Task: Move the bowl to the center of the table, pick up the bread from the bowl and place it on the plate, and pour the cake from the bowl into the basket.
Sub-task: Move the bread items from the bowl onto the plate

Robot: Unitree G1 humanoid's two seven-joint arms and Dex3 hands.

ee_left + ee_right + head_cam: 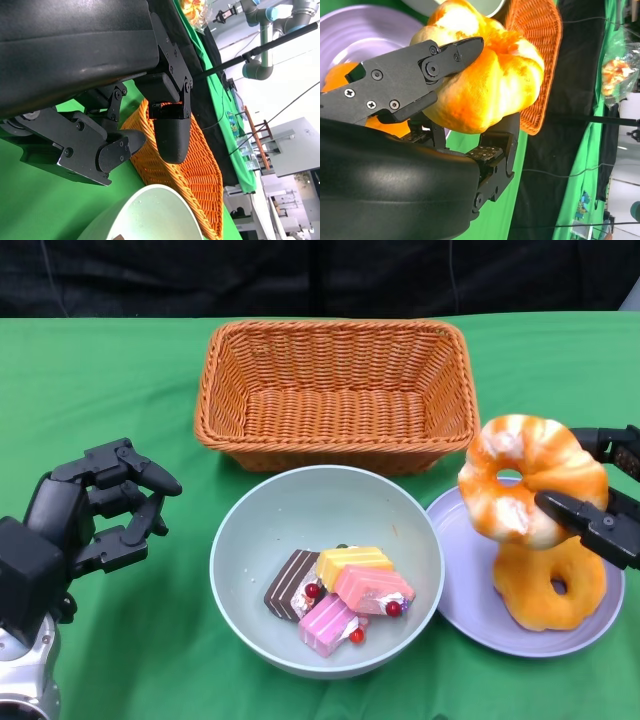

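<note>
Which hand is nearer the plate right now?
Right. The right hand holds a bread ring just above the plate; the left hand hangs empty to the left of the bowl.

A robotics lab: a green cloth-covered table (100, 390) against black curtains (320, 275), with a grey industrial robot arm (270, 30) and cables beyond.

The right hand (600, 502) held a ring-shaped bread (530, 480) above the purple plate (470, 615), where a second bread (550, 585) lay. The pale bowl (260, 540) sat mid-table holding several cake pieces (340, 595), just before the wicker basket (335, 390). The left hand (105, 510) hovered with nothing in it over the green cloth (130, 660), well apart from the bowl.
</note>
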